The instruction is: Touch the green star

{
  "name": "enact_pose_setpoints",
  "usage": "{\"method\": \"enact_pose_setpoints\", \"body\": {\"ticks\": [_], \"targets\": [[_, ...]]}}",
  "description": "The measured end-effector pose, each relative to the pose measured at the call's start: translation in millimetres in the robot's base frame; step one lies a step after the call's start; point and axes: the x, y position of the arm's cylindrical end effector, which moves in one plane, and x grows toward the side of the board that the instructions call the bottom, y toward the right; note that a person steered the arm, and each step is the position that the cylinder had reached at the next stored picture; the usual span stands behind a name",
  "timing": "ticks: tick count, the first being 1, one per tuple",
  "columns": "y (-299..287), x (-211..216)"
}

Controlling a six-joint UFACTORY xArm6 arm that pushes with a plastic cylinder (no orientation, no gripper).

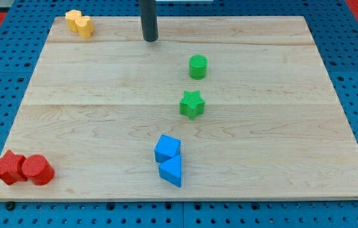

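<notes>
Nearest the view's bottom, two red blocks (23,169) sit left and two blue blocks (168,159) at centre. Beyond them lies the green star (192,104), then the green cylinder (198,66). My tip (150,39) is a bare rod without fingers, well apart from the star, near the view's top, right of the yellow blocks (79,23).

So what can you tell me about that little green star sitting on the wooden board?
The green star is a small, chunky block of bright green, ridged plastic by its look, lying flat with its star face up, near the middle of the wooden board. Nothing touches it. The green cylinder stands apart just above it, and my tip is farther up, to the view's left.
</notes>
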Motion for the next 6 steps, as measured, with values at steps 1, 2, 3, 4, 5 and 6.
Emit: {"method": "enact_pose_setpoints", "body": {"ticks": [1,2,3,4,5,6], "targets": [[11,38],[36,79],[68,118],[94,147],[107,148],[89,143]]}}
